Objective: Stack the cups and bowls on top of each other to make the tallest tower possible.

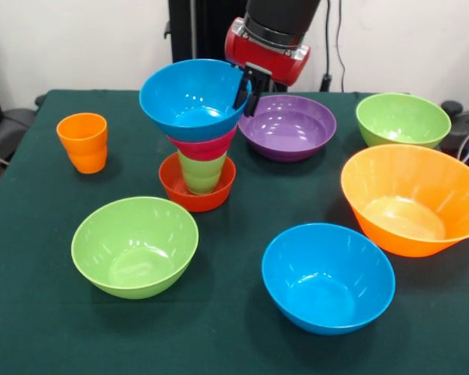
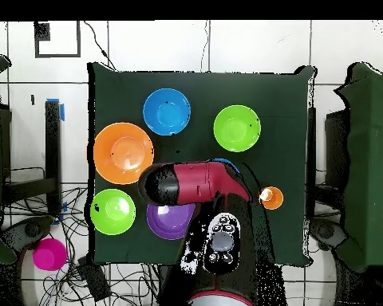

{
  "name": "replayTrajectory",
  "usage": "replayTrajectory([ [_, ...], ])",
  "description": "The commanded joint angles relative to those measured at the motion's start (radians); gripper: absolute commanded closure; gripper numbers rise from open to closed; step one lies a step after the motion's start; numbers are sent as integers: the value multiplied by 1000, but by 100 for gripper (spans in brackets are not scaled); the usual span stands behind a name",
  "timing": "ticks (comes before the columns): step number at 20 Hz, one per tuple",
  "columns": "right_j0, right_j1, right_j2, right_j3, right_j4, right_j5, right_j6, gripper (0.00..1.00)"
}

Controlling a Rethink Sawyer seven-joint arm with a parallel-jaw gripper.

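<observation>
Standing on the green table (image 1: 31, 312) is the tower (image 1: 197, 133), a little way in from the table's far edge in the front view. A small red-orange bowl (image 1: 194, 195) is sitting at the bottom. A light green cup (image 1: 201, 172) is standing in it, a pink bowl (image 1: 205, 146) is sitting on the cup, and a blue bowl (image 1: 189, 98) is sitting on top, tipping a bit toward the camera. The gripper (image 1: 246, 92) is coming down from above at the blue bowl's right rim. Its black fingers (image 1: 241, 87) are closing on that rim, one finger inside the bowl and one outside, so the rim is sitting between them. An orange cup (image 1: 84, 142) is standing alone near the table's left edge. A purple bowl (image 1: 288, 126) is lying just right of the tower, and a lime green bowl (image 1: 402, 119) is lying near the far right corner. A very big orange bowl (image 1: 410, 199) is sitting by the right edge. A second blue bowl (image 1: 328, 277) and a second lime green bowl (image 1: 134, 246) are lying near the front edge, well apart from each other. In the overhead view the red arm (image 2: 196, 182) is hiding most of the tower, and a pink thing (image 2: 49, 253) is lying off the table.
</observation>
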Motion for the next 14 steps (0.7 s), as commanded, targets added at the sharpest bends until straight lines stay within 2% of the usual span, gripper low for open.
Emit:
replayTrajectory([
  [1, 23, 56, 52, -40, 39, -68, 145, 100],
  [8, 63, 80, 8, -61, 41, -86, 192, 100],
  [14, 76, 84, -17, -67, 50, -78, 174, 100],
])
